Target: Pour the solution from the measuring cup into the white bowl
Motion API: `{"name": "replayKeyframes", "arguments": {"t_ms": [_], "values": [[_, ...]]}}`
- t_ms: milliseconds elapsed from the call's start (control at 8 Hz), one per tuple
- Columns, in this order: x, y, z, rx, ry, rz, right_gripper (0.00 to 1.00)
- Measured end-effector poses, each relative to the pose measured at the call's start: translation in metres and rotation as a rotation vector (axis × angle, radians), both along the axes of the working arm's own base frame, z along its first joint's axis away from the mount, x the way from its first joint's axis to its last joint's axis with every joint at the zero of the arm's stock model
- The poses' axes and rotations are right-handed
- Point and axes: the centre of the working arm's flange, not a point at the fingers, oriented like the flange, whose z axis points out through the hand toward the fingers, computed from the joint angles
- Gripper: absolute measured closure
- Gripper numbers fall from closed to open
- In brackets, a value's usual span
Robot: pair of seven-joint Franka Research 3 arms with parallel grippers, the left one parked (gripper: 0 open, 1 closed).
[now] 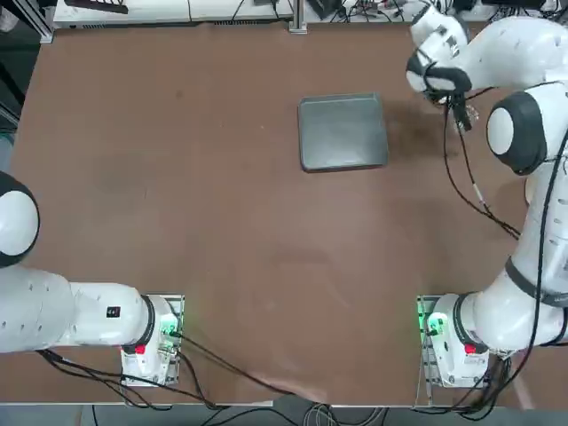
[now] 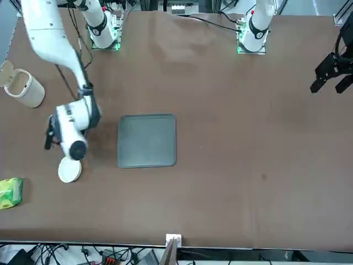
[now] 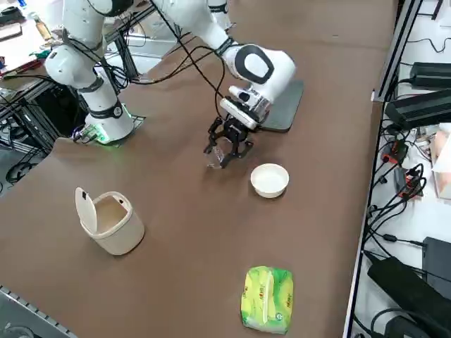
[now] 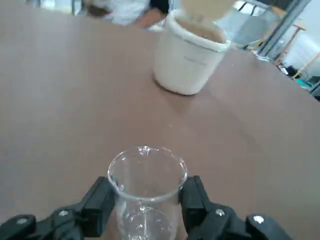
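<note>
Between our right gripper's [image 4: 146, 212] two black fingers [image 4: 97, 207] sits the measuring cup [image 4: 146, 192], pinched at its sides and upright, its mouth open and level. So we judge the pickup done and the pouring already over; whether any solution lies in the cup we cannot tell.

From the raised side view the gripper [image 3: 227, 149] hangs low over the tabletop [image 3: 176, 232], just beside the white bowl [image 3: 270, 179], which stands near the table's right edge and looks empty. We would need to bring the cup away from the bowl and set it down.

Around that spot the grey tray [image 3: 287, 105] lies behind the arm, the off-white jug [image 3: 109, 220] and the green packet [image 3: 267, 298] well apart, so we have open room.
</note>
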Motion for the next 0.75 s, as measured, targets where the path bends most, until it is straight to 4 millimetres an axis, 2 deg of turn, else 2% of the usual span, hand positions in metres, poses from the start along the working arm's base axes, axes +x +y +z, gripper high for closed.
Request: {"name": "replayKeyframes", "arguments": {"t_ms": [375,750], "values": [[-0.040,0.017,-0.040,-0.212,-0.095,-0.010,0.26],[-0.061,0.049,-0.074,-0.297,-0.144,0.012,0.26]]}}
